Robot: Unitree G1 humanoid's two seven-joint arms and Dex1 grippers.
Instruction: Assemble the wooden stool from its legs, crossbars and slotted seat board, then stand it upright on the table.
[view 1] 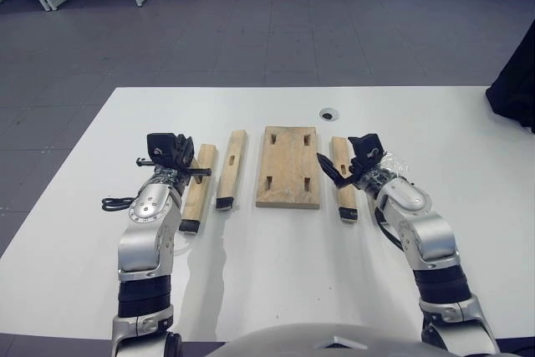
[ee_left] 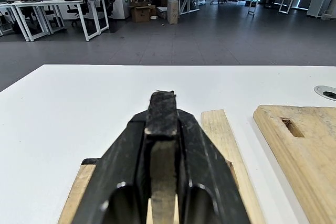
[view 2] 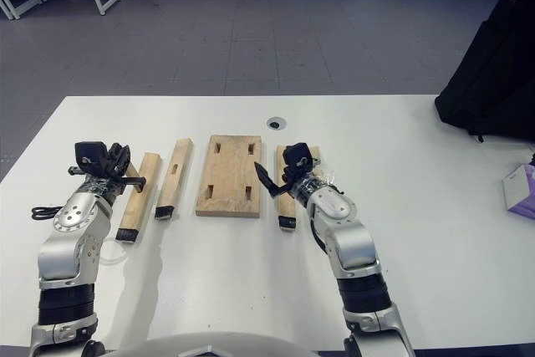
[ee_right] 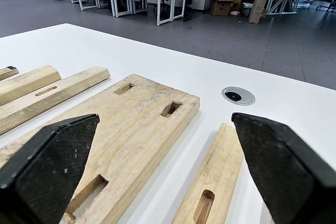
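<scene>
Flat in the middle of the table, the seat board. Over the outer left leg, the left gripper, fingers closed around a crossbar; inner left leg just beside. Over the right leg, the right gripper, fingers spread wide, near the board.

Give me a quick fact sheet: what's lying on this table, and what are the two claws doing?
Table: white, round cable hole at the far side
Seat board: flat in the middle, four slots
Legs: leftmost leg and second leg left of the board; right leg on its right
Left gripper: closed around a crossbar, over the leftmost leg
Right gripper: open, hovering over the right leg
Assembly: not started, parts separate
</scene>
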